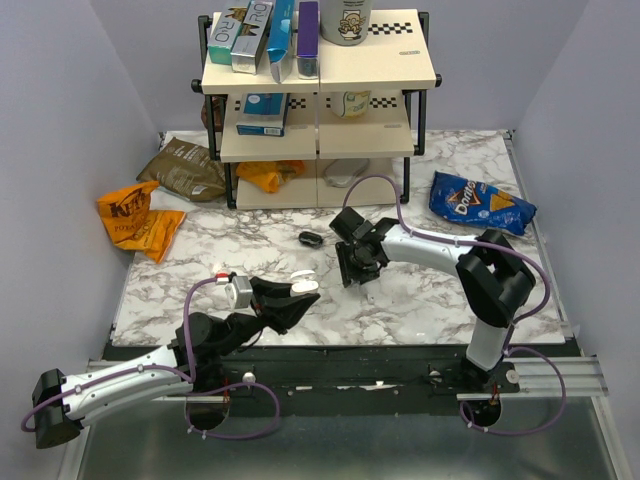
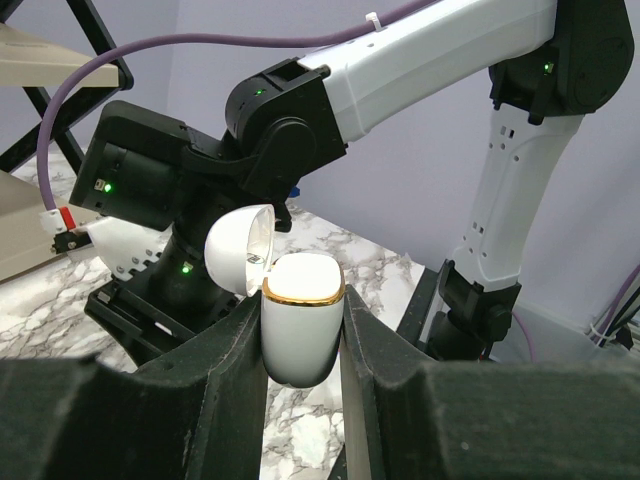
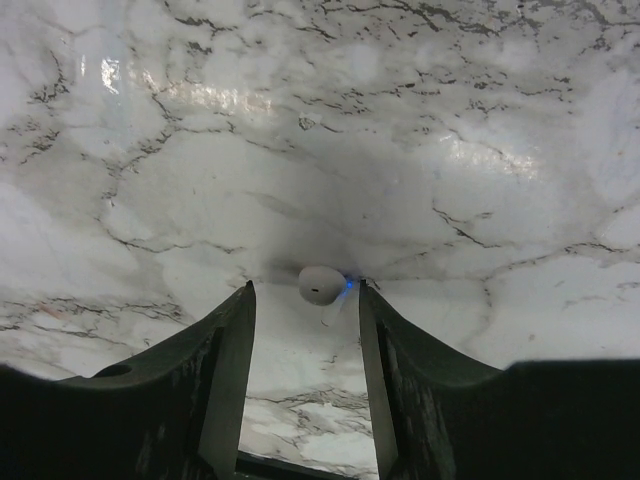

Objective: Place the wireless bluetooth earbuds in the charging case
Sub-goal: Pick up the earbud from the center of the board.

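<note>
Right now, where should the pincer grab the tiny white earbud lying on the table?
Grip the earbud across its rounded body, coming straight down from above. It lies low on the marble table, so nothing can slip under it from the side. The right pincer hangs over it with open fingers lined up on either side.

1. You have bare table (image 1: 420,290) to the right of the right gripper (image 1: 357,268). Its fingers straddle the earbud (image 3: 322,284), with more room at the left finger.
2. A small black oval (image 1: 311,238) lies near it, to the left.
3. The left gripper (image 1: 298,292), clamping the open case (image 2: 303,320), crowds the near-left approach.
4. The rack (image 1: 318,100) and snack bags (image 1: 480,203) stand well clear at the back.
</note>
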You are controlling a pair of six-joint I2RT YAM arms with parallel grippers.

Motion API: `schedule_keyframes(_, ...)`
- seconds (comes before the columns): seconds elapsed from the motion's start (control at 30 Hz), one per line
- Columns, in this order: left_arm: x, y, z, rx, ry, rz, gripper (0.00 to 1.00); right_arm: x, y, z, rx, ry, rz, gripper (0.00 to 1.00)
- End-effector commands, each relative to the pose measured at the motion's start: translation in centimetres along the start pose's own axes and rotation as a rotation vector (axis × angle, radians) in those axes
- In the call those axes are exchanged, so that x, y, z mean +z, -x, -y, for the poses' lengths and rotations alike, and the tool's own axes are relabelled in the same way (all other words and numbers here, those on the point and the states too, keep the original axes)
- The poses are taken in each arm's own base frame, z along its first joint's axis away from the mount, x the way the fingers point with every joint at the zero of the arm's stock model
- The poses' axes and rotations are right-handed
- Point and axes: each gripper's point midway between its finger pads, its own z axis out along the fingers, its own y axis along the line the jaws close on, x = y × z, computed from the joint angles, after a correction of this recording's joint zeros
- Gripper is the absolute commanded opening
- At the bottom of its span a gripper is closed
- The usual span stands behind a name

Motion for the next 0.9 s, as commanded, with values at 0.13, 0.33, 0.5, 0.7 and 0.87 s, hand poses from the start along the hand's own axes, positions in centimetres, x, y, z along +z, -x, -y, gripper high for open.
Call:
schedule_keyframes(0.13,0.0,0.7,-0.1,-0.012,0.013,0.026,0.00,1.1,0.6,0.4,-0.013,-0.046,-0.007,0.53)
schedule_keyframes(0.33,0.0,0.5,-0.2,-0.009,0.018,0.019,0.00,1.8,0.2,0.7,-0.019,-0.056,-0.023,0.52)
schedule_keyframes(0.5,0.0,0.3,-0.2,-0.009,0.018,0.015,0.00,1.8,0.0,1.0,-0.023,-0.069,-0.023,0.49)
schedule_keyframes(0.7,0.0,0.3,-0.2,-0.012,0.017,0.011,0.00,2.0,-0.9,1.8,-0.031,-0.093,-0.039,0.46)
schedule_keyframes(0.87,0.0,0.3,-0.1,-0.015,0.017,0.013,0.00,2.1,-1.1,2.0,-0.036,-0.097,-0.044,0.39)
